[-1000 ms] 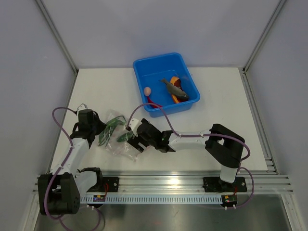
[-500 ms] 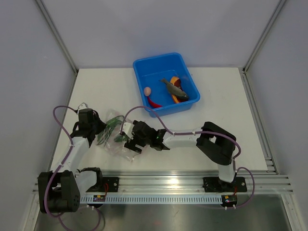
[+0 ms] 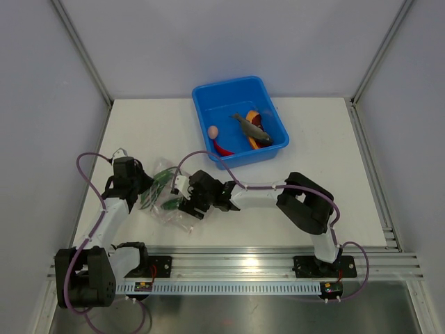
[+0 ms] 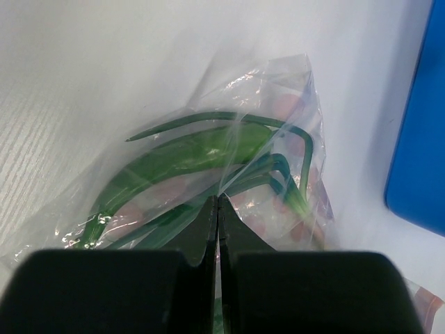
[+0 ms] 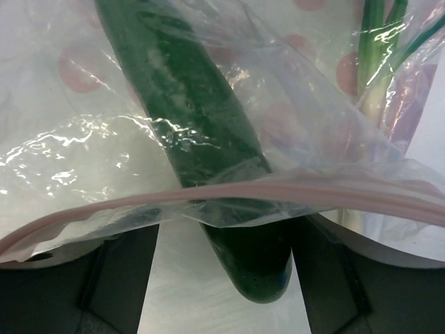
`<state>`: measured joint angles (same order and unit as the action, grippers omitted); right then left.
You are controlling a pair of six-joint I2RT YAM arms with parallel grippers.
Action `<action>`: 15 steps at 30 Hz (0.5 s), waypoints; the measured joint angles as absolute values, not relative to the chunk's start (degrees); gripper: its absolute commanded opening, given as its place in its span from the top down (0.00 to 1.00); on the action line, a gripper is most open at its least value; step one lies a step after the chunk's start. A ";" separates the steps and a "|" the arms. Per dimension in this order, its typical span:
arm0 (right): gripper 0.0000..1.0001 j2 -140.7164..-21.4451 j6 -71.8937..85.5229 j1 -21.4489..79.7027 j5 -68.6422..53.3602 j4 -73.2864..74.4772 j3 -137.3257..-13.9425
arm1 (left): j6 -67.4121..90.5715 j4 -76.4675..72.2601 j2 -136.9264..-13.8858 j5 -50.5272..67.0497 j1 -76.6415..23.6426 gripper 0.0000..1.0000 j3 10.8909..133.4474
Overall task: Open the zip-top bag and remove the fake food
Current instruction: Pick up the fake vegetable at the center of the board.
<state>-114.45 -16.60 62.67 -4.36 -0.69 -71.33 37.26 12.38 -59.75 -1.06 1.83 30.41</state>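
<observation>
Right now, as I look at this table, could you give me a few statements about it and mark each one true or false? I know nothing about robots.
1. The grey fish lies in the blue tub. True.
2. The zip-top bag is empty. False: a green chilli and a green onion are inside it.
3. The left gripper is pinched shut on the bag's plastic. True.
4. The right gripper hangs over the blue tub. False: it is at the bag's mouth, with its jaws apart on either side of the chilli's end.
</observation>
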 measured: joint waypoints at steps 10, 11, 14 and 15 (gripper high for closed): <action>0.51 -114.48 -16.19 62.63 -5.76 2.00 -71.46 | 37.26 12.38 -59.75 -1.08 1.83 1.00 30.41; 0.51 -114.48 -16.10 62.61 -5.78 2.02 -71.46 | 37.28 12.38 -59.75 -1.13 1.83 1.00 30.41; 0.53 -114.39 -15.81 62.61 -5.76 2.39 -71.46 | 37.30 12.40 -59.75 -1.15 1.83 1.00 30.41; 0.54 -114.28 -15.59 62.61 -5.76 2.74 -71.48 | 37.30 12.40 -59.75 -1.17 1.83 1.00 30.41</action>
